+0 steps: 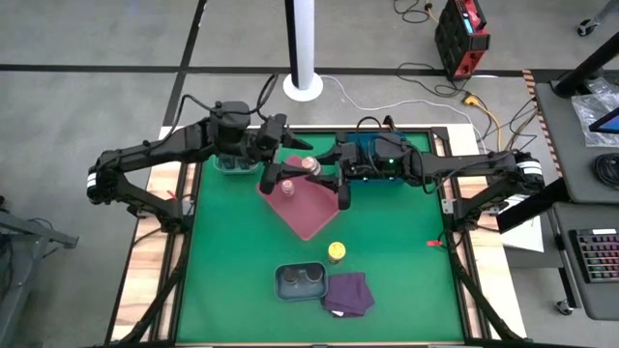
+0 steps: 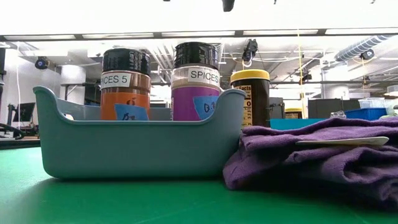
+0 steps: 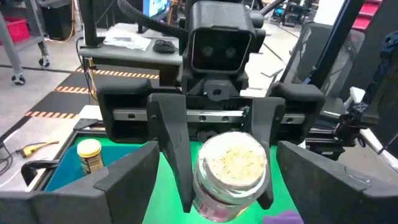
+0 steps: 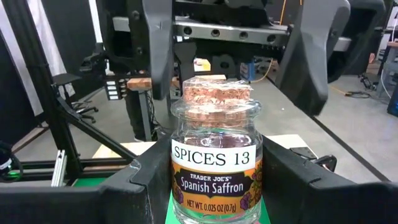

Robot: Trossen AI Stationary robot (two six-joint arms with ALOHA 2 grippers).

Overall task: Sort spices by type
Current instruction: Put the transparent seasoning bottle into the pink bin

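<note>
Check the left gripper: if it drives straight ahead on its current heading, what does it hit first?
The saffron jar. It sits dead ahead of the open left gripper, clamped between the fingers of the right gripper, which faces it from just behind the jar. Exact gap is unclear.

A robotics lab: open ceiling ducts (image 2: 367,46) and strip lights over far workbenches, a keyboard (image 1: 597,256) (right desk), cables (image 1: 488,116) across grey floor.
</note>
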